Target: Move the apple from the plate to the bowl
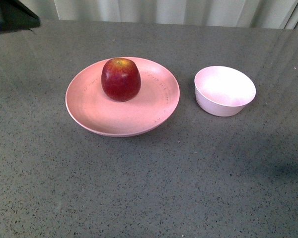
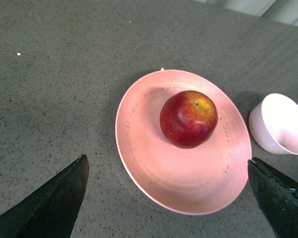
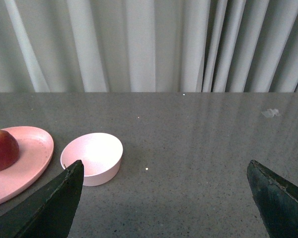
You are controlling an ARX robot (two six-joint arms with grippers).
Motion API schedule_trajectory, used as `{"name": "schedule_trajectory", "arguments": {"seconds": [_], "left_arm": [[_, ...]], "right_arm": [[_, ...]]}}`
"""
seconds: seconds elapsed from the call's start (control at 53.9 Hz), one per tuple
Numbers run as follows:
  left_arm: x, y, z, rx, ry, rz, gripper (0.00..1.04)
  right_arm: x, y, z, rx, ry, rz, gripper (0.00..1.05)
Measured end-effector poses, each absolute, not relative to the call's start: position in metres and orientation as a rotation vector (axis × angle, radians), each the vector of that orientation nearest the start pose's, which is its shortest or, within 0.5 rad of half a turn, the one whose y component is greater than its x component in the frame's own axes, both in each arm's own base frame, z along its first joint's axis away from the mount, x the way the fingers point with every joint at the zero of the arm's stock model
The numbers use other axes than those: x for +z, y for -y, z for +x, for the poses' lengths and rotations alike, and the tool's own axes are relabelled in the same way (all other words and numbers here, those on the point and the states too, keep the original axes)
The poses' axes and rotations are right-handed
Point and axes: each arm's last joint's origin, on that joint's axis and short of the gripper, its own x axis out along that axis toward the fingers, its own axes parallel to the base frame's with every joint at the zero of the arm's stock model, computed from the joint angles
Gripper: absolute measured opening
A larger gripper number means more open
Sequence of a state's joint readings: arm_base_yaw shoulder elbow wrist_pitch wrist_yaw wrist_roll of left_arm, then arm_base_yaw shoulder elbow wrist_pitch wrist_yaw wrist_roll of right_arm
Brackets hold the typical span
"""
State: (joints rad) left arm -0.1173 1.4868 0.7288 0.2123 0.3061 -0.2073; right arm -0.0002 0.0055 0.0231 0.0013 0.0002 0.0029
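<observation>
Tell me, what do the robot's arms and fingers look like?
Only the fingers show clearly. The left fingers and right fingers are matte black wedges tapering to blunt points. No cables or markings show. A black angular shape in the front view's corner may be the left arm.

A round dark red apple (image 1: 120, 79) sat on a wide salmon-pink plate (image 1: 92, 111); right of it stood a small pale pink bowl (image 1: 224, 90) on the grey speckled worktop (image 1: 149, 188).

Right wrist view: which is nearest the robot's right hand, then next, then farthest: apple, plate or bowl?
1. Small pale pink-white round bowl, closest to the right hand.
2. Wide salmon-pink round plate, beside the bowl.
3. Dark red round apple, on the plate, farthest.
</observation>
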Motion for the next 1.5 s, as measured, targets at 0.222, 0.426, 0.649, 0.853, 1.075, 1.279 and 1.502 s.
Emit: {"name": "schedule_trajectory", "arguments": {"seconds": [0.222, 0.426, 0.649, 0.853, 1.075, 1.279, 1.502], "left_arm": [[0.168, 0.071, 0.339, -0.376, -0.666, -0.221, 0.96], [0.154, 0.090, 0.368, -0.379, -0.688, -0.184, 0.96], [0.140, 0.110, 0.374, -0.410, -0.716, -0.134, 0.96], [0.132, 0.131, 0.375, -0.450, -0.733, -0.109, 0.96], [0.127, 0.148, 0.383, -0.463, -0.741, -0.084, 0.96], [0.121, 0.161, 0.393, -0.471, -0.752, -0.071, 0.96], [0.116, 0.172, 0.395, -0.477, -0.761, -0.055, 0.96]], "right_arm": [[0.171, 0.000, 0.097, 0.000, 0.019, 0.003, 0.96], [0.171, 0.000, 0.097, 0.000, 0.019, 0.003, 0.96], [0.171, 0.000, 0.097, 0.000, 0.019, 0.003, 0.96], [0.171, 0.000, 0.097, 0.000, 0.019, 0.003, 0.96], [0.171, 0.000, 0.097, 0.000, 0.019, 0.003, 0.96], [0.171, 0.000, 0.097, 0.000, 0.019, 0.003, 0.96], [0.171, 0.000, 0.097, 0.000, 0.019, 0.003, 0.96]]}}
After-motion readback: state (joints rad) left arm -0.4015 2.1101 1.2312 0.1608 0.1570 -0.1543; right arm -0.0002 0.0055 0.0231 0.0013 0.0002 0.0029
